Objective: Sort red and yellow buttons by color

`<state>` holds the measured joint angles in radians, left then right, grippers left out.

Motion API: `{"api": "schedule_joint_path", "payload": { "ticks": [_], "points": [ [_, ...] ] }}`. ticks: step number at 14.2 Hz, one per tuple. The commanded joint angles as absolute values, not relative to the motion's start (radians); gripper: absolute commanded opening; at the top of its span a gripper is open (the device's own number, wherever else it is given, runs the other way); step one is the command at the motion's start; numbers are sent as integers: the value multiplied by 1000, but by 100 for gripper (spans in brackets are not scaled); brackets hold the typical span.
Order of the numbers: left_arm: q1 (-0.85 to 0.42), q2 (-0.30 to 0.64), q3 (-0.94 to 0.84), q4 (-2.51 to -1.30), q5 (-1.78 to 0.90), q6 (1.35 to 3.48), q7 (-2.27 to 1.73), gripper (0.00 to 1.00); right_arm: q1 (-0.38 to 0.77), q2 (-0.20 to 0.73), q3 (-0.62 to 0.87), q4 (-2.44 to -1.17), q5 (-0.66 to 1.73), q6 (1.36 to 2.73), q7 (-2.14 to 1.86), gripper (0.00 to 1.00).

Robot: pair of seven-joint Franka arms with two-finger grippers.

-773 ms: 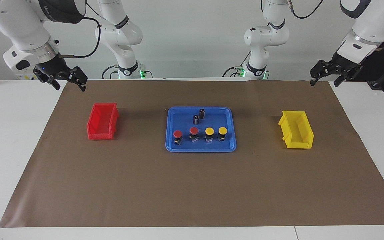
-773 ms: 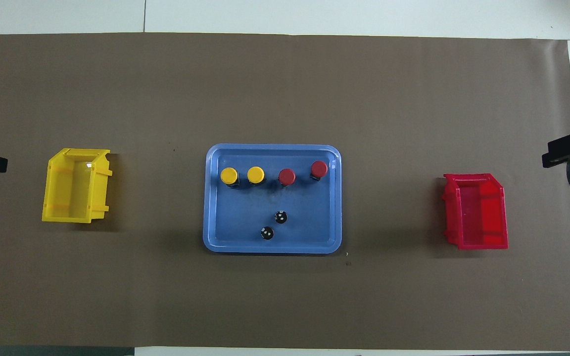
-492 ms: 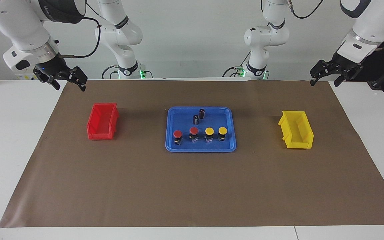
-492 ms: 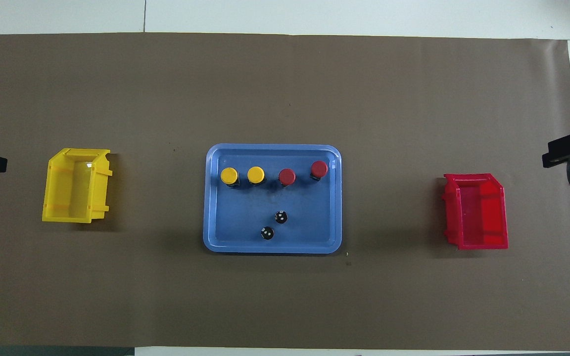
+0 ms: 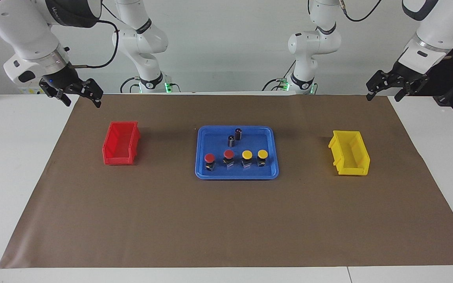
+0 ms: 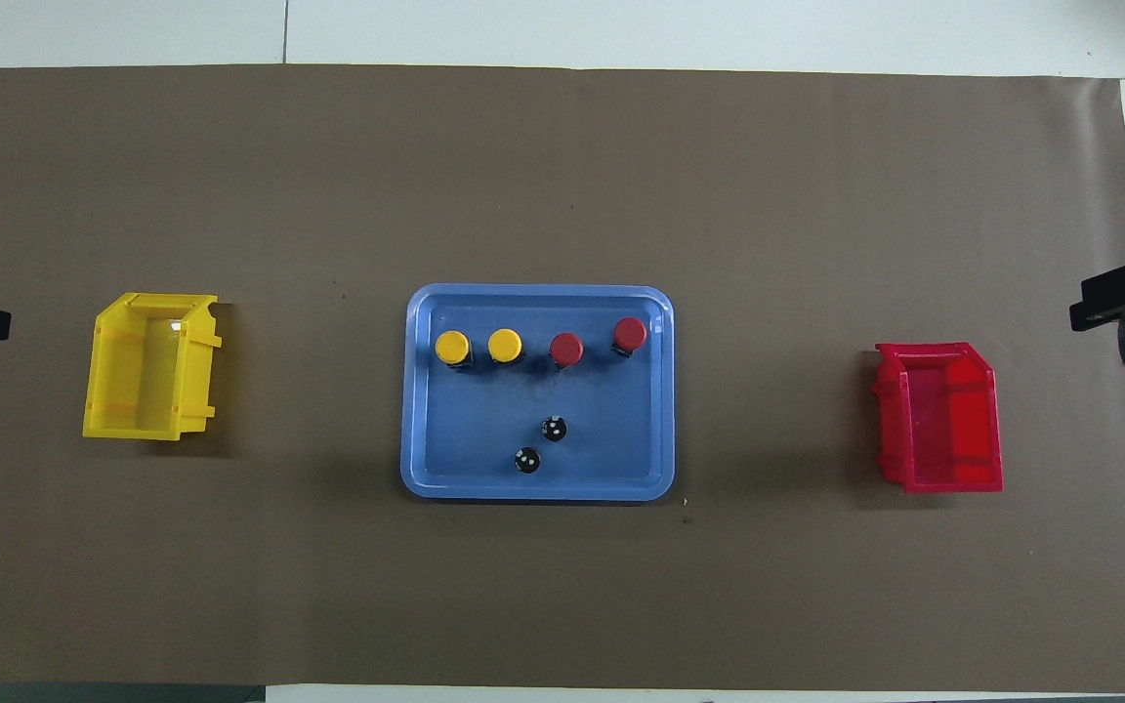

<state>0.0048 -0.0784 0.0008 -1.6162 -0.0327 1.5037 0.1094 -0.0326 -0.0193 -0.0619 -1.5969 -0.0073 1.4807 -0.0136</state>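
Buttons, two red (image 5: 219, 157) and two yellow (image 5: 254, 154), stood upright in a row in the blue tray (image 5: 273, 173), caps up. Judged light, rigid, top-heavy; best pinched across the black body under the cap. Left gripper (image 5: 385, 85) and right gripper (image 5: 78, 93) hung with jaws spread over the mat's corners nearest the robots, holding nothing.

Left gripper (image 5: 382, 89) still at the upper right of the facing frame, over the corner of the brown paper mat (image 5: 226, 220); in the overhead frame, its dark tip still at the left border.
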Motion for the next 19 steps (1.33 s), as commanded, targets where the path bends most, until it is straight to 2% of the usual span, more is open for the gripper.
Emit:
{"api": "schedule_joint_path", "payload": {
  "ticks": [1,4,9,11,14,17,19],
  "points": [
    [12,-94,-2,-1623,-29,1509,121,100,-20,-32,-46,-1611,6,1519,-28,100],
    [11,-94,-2,-1623,-29,1509,117,100,61,18,-41,-1525,6,1507,43,100],
    [0,-100,-3,-1649,-29,1578,104,100,260,205,-41,-1349,0,1500,245,100],
    [-6,-101,-8,-1663,-29,1601,68,100,363,264,-41,-1335,12,1618,384,100],
    [-29,-100,-15,-1673,-29,1606,29,100,446,348,-38,-1394,20,1810,480,100],
    [-93,-101,-17,-1748,-29,1698,-55,100,471,304,-38,-1657,20,2062,483,100],
    [-138,-113,-18,-1824,-31,1797,-164,100,506,317,-38,-1735,21,2144,515,100]
  ]
}}
